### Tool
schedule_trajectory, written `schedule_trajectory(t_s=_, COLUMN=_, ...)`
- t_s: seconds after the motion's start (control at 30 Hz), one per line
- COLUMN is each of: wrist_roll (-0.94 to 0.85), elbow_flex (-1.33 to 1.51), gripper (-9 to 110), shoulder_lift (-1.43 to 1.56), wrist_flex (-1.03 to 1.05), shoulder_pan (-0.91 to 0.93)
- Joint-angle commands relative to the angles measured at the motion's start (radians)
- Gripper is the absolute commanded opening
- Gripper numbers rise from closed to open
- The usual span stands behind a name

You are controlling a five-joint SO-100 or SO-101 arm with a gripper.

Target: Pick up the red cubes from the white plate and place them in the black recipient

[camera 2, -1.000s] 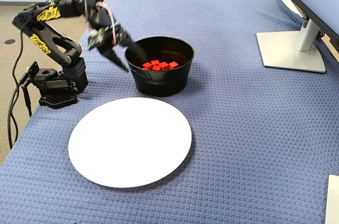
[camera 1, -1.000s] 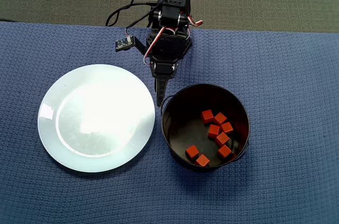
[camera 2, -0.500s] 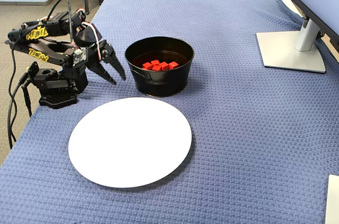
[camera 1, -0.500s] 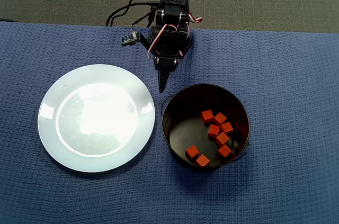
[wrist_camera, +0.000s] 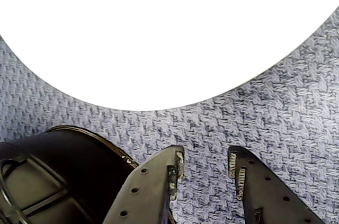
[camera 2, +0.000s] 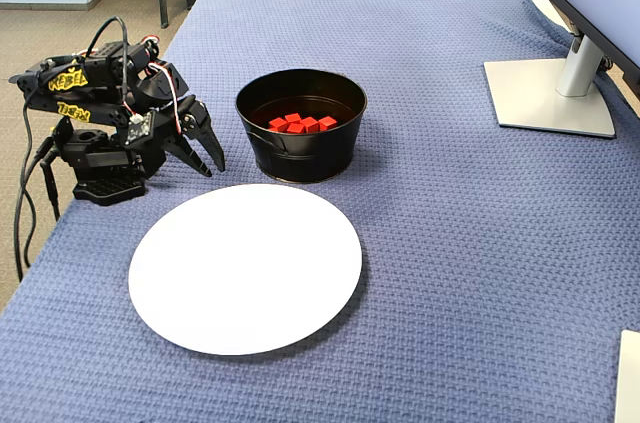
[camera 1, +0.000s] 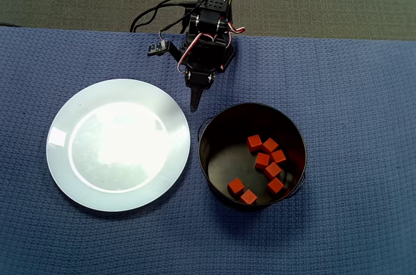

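Overhead: eight red cubes (camera 1: 262, 160) inside black recipient (camera 1: 214, 133); white plate (camera 1: 62, 142) bare.
Wrist: gripper (wrist_camera: 204, 164) slightly parted, holding nothing, over blue cloth (wrist_camera: 296, 107).
Fixed: monitor stand (camera 2: 550, 93) far right, arm folded low.

Red-orange cubes (camera 1: 262, 160) lie inside a black pot (camera 1: 208, 161). The plate (camera 1: 62, 158) is glossy white. A blue waffle-weave cloth (camera 1: 364, 106) covers the surface. The arm (camera 2: 90, 103) is black with yellow lettering; its claw (wrist_camera: 204, 164) is black.
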Motion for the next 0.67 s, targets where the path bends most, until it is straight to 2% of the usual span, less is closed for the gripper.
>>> schedule_trajectory(t_s=0.0, wrist_roll=-0.008, elbow_flex=0.000, gripper=0, shoulder_lift=0.005, wrist_flex=0.018, shoulder_pan=0.021)
schedule_trajectory(t_s=0.63, wrist_roll=0.017, elbow_flex=0.017, gripper=0, shoulder_lift=0.014, wrist_flex=-0.038, shoulder_pan=0.015)
